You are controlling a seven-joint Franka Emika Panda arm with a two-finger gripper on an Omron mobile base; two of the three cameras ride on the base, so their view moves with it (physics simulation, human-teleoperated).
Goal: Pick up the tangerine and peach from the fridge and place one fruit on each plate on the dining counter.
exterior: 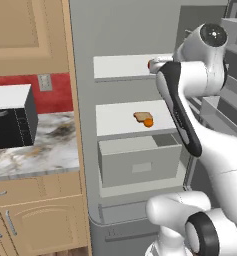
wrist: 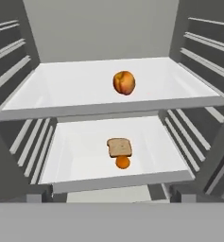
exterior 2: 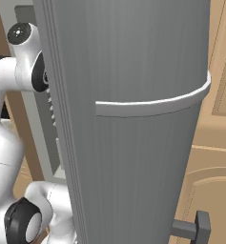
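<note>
The claw itself is hard to make out: in the hand view its tips are lost behind the grey band at the bottom edge, and in the left base view the white arm [exterior: 190,95] covers the spot where it should be, so I cannot tell whether it is spread or pressed together, nor whether it touches anything.

The fridge [exterior: 85,100] stands open. In the hand view the peach [wrist: 124,82] sits alone on the upper white shelf [wrist: 61,90], a little right of centre in the frame. On the lower shelf [wrist: 75,156] the tangerine [wrist: 123,162] lies at the near edge of a slice of bread [wrist: 119,147], touching it or very close to it. In the left base view the same pair shows at mid frame, the tangerine [exterior: 148,122] just right of the bread [exterior: 140,116], with the pale drawer [exterior: 135,167] below them. There the peach [exterior: 150,64] is mostly hidden: only a sliver of orange-red peeks out at the arm's edge in the upper right.

In the right base view the grey fridge door [exterior 2: 133,124] blocks nearly everything, with the arm [exterior 2: 14,71] cut off at the left edge.

At the left of the left base view a black microwave [exterior: 12,117] stands on a marbled surface [exterior: 40,155].
</note>
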